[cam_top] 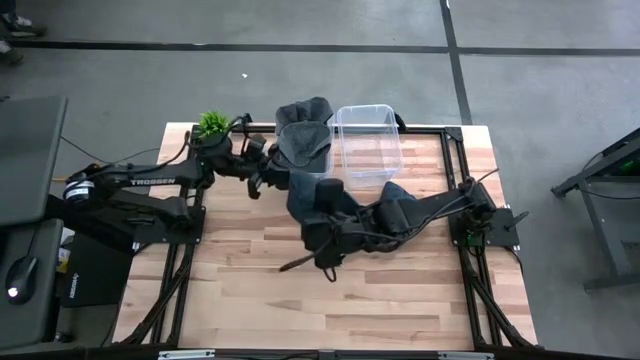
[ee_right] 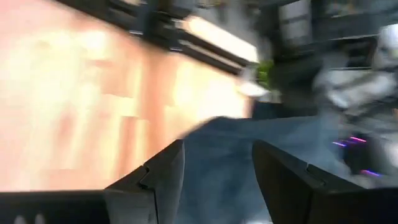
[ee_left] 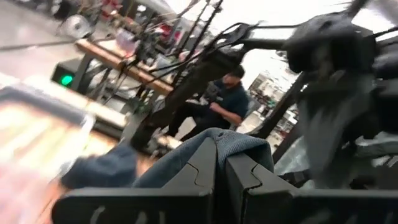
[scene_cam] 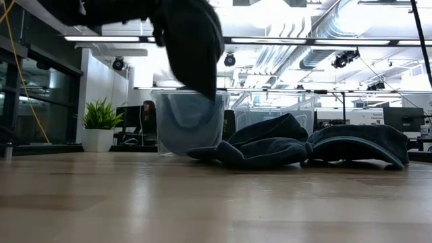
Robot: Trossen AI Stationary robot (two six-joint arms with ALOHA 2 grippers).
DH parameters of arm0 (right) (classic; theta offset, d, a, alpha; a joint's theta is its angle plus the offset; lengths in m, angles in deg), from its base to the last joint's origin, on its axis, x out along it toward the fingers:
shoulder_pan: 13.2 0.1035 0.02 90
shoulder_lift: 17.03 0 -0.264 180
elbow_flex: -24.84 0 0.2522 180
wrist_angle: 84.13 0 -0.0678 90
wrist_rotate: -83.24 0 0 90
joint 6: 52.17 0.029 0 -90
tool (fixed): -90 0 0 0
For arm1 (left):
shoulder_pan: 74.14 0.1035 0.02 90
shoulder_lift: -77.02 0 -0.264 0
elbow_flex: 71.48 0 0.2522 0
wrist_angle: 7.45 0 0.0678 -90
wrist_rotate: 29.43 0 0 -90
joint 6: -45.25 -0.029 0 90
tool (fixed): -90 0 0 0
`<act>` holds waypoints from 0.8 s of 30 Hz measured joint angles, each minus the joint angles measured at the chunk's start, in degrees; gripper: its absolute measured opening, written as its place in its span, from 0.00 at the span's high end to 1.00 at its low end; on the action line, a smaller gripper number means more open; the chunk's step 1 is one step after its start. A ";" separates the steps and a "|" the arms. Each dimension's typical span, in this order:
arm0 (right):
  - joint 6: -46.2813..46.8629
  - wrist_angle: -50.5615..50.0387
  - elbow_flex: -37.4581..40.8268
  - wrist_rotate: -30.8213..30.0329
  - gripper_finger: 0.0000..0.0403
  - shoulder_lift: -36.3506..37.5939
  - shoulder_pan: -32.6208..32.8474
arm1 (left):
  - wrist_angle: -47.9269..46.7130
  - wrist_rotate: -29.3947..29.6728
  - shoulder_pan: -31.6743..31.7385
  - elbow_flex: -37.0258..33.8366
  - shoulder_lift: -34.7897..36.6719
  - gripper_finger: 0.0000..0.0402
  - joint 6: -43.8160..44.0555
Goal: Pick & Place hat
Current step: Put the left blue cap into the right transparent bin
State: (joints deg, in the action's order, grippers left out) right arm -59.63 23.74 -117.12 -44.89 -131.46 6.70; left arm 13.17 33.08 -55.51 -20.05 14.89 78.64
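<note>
Wooden table (scene_cam: 202,202), plant (scene_cam: 101,125), ceiling ducts (scene_cam: 337,30)

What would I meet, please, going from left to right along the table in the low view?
Potted plant → clear bin with a lifted hat hanging in front of it → crumpled dark hat → flat dark hat.

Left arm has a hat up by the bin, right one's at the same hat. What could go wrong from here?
1. The left gripper is shut on the raised hat, which hangs in front of the clear bin, not over its opening; released here, it may drape over the rim or fall outside.
2. The right gripper is open over blue fabric, and this is the same raised hat, so the arms may tug against each other.
</note>
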 joint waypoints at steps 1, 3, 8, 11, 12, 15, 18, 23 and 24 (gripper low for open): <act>0.50 -0.07 0.00 1.98 0.54 -0.01 0.13 | -0.06 0.19 -0.47 0.99 0.00 1.00 -0.27; 1.43 -0.46 0.00 2.78 0.54 -0.04 0.54 | -0.08 1.86 -1.62 2.61 0.02 1.00 -0.98; 0.04 -0.48 0.02 -8.65 0.54 -0.04 2.93 | -7.65 10.09 -3.88 7.01 0.02 1.00 -7.26; -0.23 -0.48 0.02 -20.64 0.55 -0.04 4.62 | -11.45 16.87 -5.52 9.28 -0.02 1.00 -11.58; -0.03 -0.50 0.02 -23.79 0.55 -0.04 5.07 | -11.45 18.53 -6.20 9.96 -0.02 1.00 -13.09; 2.12 -0.53 0.02 -28.74 0.55 -0.20 5.78 | -11.95 23.74 -8.45 11.88 0.02 1.00 -17.91; 3.66 -0.30 1.56 -29.33 0.55 -0.22 5.78 | -13.03 29.76 -10.36 12.72 0.00 1.00 -22.86; 2.02 3.36 9.32 -34.47 0.55 -0.44 4.94 | -13.00 38.43 -12.52 13.40 0.00 1.00 -29.44; 1.32 5.57 11.51 -36.27 0.55 -0.43 4.65 | -13.02 40.01 -12.88 13.40 0.00 1.00 -30.55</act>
State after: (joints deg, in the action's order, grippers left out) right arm -58.31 29.31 -105.61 -81.16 -131.90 11.35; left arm 0.15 73.08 -68.38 -6.65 14.89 48.08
